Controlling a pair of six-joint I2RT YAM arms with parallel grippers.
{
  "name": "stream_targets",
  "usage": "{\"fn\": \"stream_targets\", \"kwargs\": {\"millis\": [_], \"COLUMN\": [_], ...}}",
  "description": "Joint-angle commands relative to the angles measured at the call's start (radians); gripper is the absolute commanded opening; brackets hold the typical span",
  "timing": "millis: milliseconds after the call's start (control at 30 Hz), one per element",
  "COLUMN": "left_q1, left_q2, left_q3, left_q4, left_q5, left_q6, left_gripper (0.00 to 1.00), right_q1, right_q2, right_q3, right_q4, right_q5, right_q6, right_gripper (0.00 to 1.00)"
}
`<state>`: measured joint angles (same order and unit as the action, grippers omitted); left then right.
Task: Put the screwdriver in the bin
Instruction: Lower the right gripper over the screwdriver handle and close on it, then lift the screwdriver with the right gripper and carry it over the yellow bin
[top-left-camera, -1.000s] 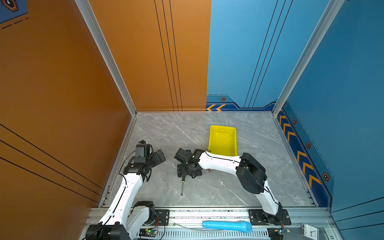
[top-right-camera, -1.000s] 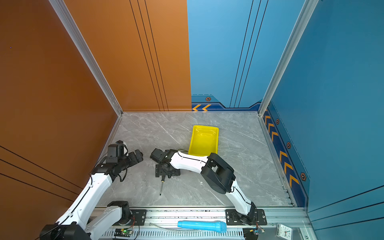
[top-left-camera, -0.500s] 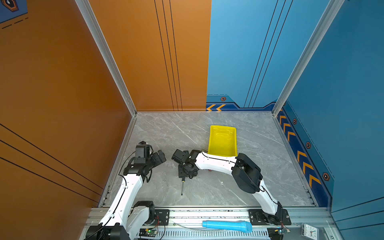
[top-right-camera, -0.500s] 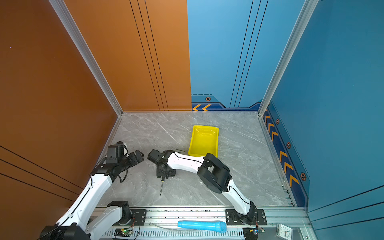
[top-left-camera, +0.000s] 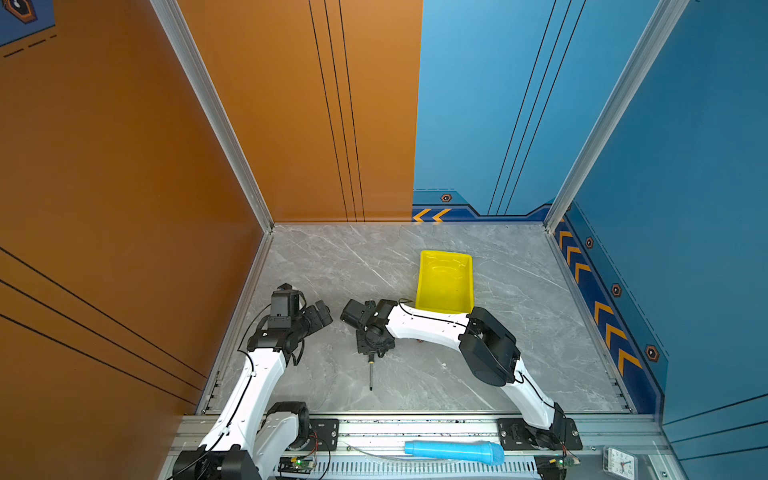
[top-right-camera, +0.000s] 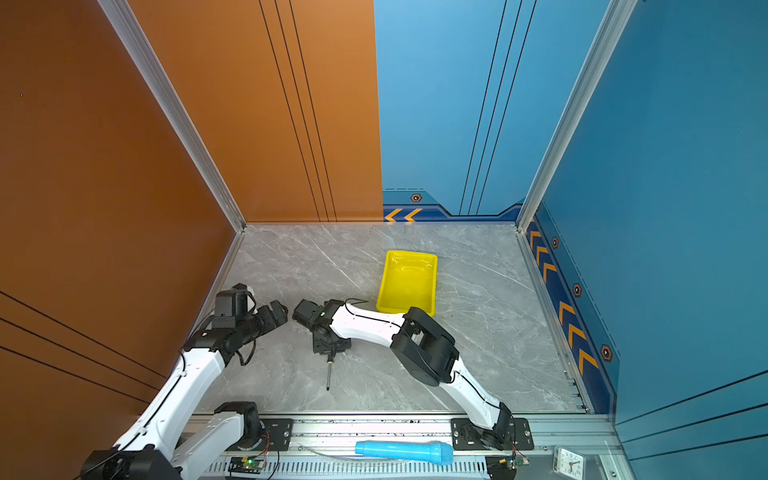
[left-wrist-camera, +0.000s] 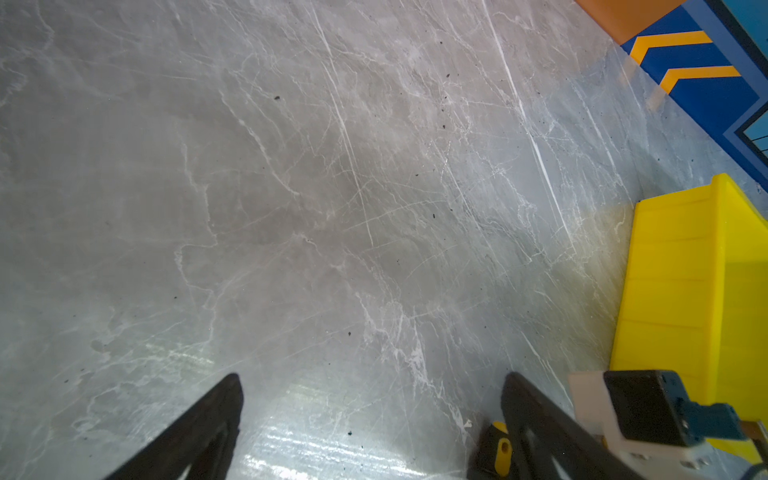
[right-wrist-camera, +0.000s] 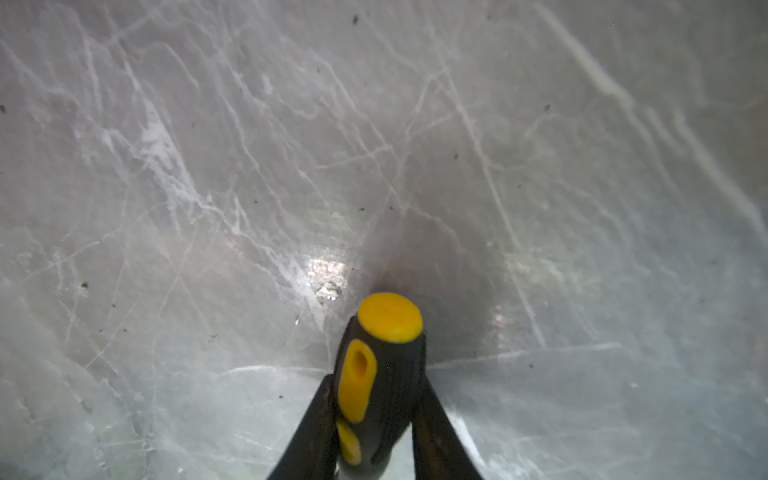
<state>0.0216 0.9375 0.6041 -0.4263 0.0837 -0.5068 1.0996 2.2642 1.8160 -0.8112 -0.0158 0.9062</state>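
The screwdriver (top-left-camera: 370, 376) lies on the grey marble floor near the front middle, its thin shaft pointing toward the front rail (top-right-camera: 328, 376). My right gripper (top-left-camera: 371, 348) reaches down over its black and yellow handle (right-wrist-camera: 382, 374). In the right wrist view both fingers press against the handle's sides, so the right gripper (right-wrist-camera: 378, 386) is shut on it. The yellow bin (top-left-camera: 420, 278) stands empty just behind the right arm, in both top views (top-right-camera: 386, 282). My left gripper (top-left-camera: 320, 313) hangs open to the left, nothing between its fingers (left-wrist-camera: 374, 399).
A long light blue cylinder (top-left-camera: 453, 452) lies on the front rail, with a small clock (top-left-camera: 619, 461) well off to its right. Orange and blue walls enclose the floor on three sides. In the left wrist view the bin (left-wrist-camera: 681, 291) sits beside the right arm's wrist camera (left-wrist-camera: 648, 411).
The right gripper's jaws have closed onto the screwdriver handle, and the right arm has shifted slightly left. The left arm has not moved.
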Motion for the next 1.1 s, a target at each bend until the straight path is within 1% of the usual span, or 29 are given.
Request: {"fn": "stream_targets", "kwargs": {"millis": [0, 200, 367, 500, 667, 833, 933, 1067], "left_q1": [0.011, 0.011, -0.016, -0.035, -0.057, -0.089, -0.131, -0.229], "left_q2": [0.008, 0.022, 0.064, 0.096, 0.100, 0.118, 0.138, 0.157], "left_q3": [-0.016, -0.018, 0.004, 0.015, 0.032, 0.061, 0.068, 0.067], "left_q4": [0.011, 0.028, 0.037, 0.057, 0.069, 0.069, 0.099, 0.161], "left_q5": [0.023, 0.030, 0.012, 0.005, -0.014, -0.036, -0.034, -0.010], "left_q6": [-0.011, -0.012, 0.009, 0.025, 0.059, 0.097, 0.111, 0.154], "left_gripper": [0.98, 0.98, 0.98, 0.98, 0.98, 0.98, 0.98, 0.98], "right_q1": [-0.006, -0.006, -0.007, -0.017, -0.045, -0.105, -0.155, -0.242], "right_q2": [0.038, 0.010, -0.031, -0.087, -0.164, -0.266, -0.320, -0.386], "right_q3": [0.006, 0.010, 0.049, 0.054, 0.048, 0.003, -0.013, -0.064], "right_q4": [-0.042, -0.040, -0.023, -0.005, -0.002, -0.002, -0.002, -0.002], "right_q5": [0.066, 0.078, 0.082, 0.082, 0.072, 0.085, 0.110, 0.130], "right_q6": [-0.033, -0.075, -0.137, -0.167, -0.183, -0.183, -0.194, -0.212], "right_gripper": [0.24, 0.09, 0.01, 0.00, 0.00, 0.00, 0.00, 0.00]}}
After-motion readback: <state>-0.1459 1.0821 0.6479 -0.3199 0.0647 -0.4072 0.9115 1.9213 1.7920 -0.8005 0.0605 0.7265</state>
